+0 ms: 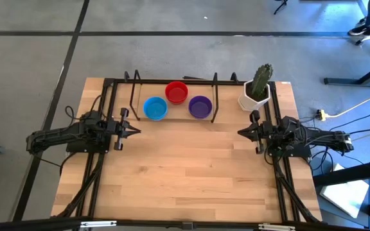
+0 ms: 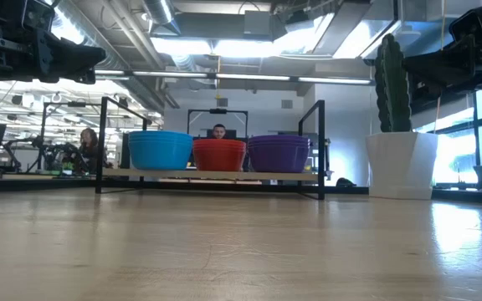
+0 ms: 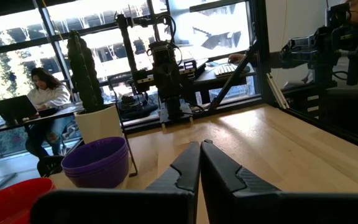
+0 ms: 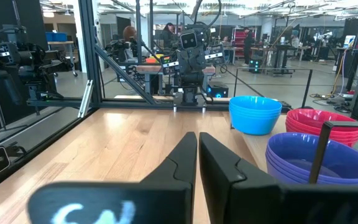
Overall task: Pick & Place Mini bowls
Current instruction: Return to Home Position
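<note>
Three stacks of mini bowls stand on the table's far part, inside a black frame: blue (image 1: 155,108), red (image 1: 176,92) and purple (image 1: 200,106). From table height they stand side by side as blue (image 2: 160,150), red (image 2: 218,155) and purple (image 2: 279,154). My left gripper (image 1: 138,130) waits shut at the table's left side, level, above the wood. My right gripper (image 1: 239,131) waits shut at the right side, also level. Each wrist view shows its own fingertips together: the left gripper (image 3: 201,145), the right gripper (image 4: 197,135). Neither gripper touches a bowl.
A white pot with a cactus (image 1: 257,90) stands at the table's far right corner, beside the black frame's post (image 1: 215,96). Bare wood (image 1: 185,167) stretches from the middle to the near edge. People sit at desks in the room beyond the table.
</note>
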